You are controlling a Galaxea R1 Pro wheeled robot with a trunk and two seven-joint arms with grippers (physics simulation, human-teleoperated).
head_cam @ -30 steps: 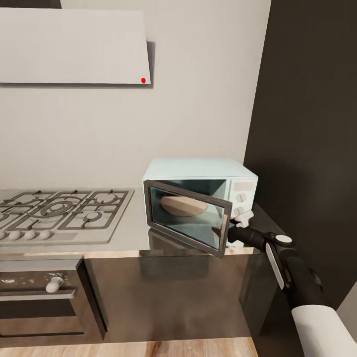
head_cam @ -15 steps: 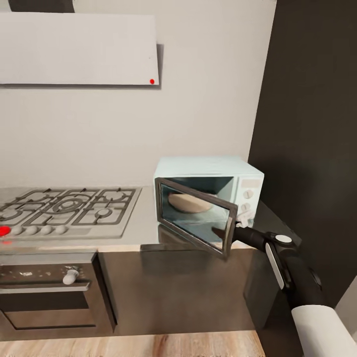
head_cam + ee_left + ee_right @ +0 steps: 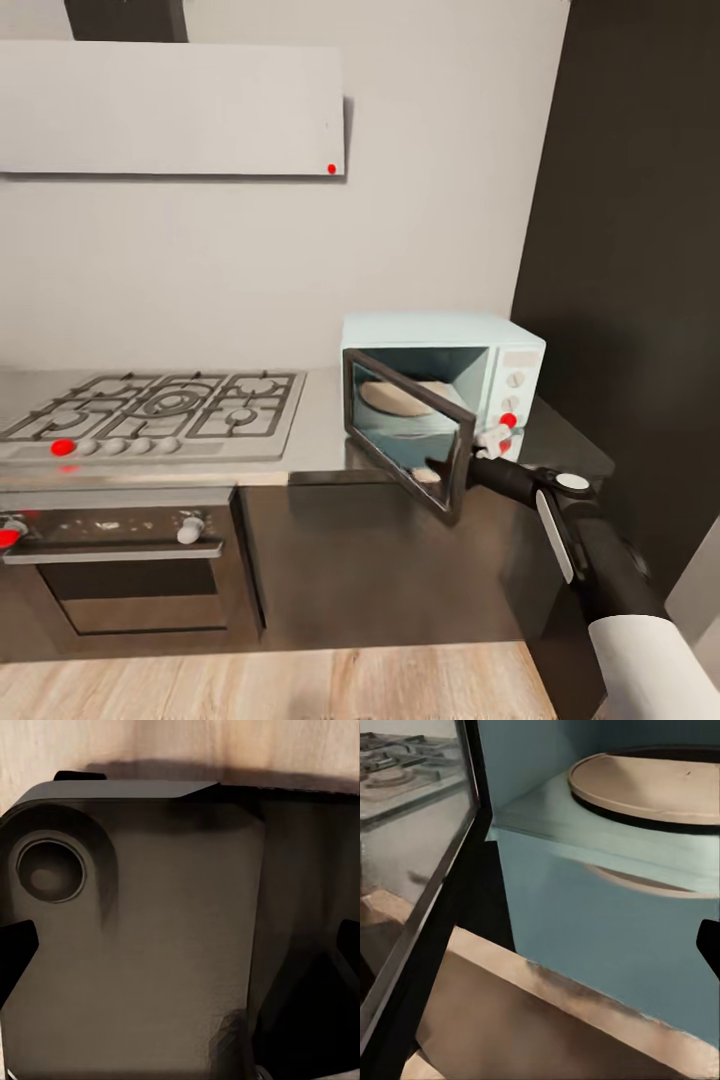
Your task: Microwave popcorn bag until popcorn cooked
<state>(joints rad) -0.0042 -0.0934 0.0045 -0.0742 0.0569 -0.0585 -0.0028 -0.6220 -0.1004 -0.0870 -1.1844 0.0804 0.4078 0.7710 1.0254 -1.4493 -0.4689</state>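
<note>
The pale mint-blue microwave point(image 3: 445, 372) stands on the grey countertop point(image 3: 322, 432), right of the hob. Its glass door point(image 3: 408, 435) hangs open toward me. Inside lies a round tan turntable point(image 3: 649, 784) with nothing on it. My right gripper point(image 3: 456, 470) sits at the door's free edge, low in front of the cavity. One dark fingertip point(image 3: 709, 945) shows at the side of the right wrist view, so the gripper looks open and empty. My left gripper point(image 3: 181, 949) is open against a dark part of the robot's body. The popcorn bag is out of view.
A steel gas hob point(image 3: 160, 410) lies left of the microwave, over a dark built-in oven point(image 3: 130, 575). A flat white hood point(image 3: 170, 105) hangs on the wall. A tall dark cabinet point(image 3: 640, 250) closes the right side. Wooden floor point(image 3: 300, 685) runs below.
The camera has shifted, sliding the whole scene rightward in the picture. The microwave door has swung wider open, with my right gripper staying at its free edge.
</note>
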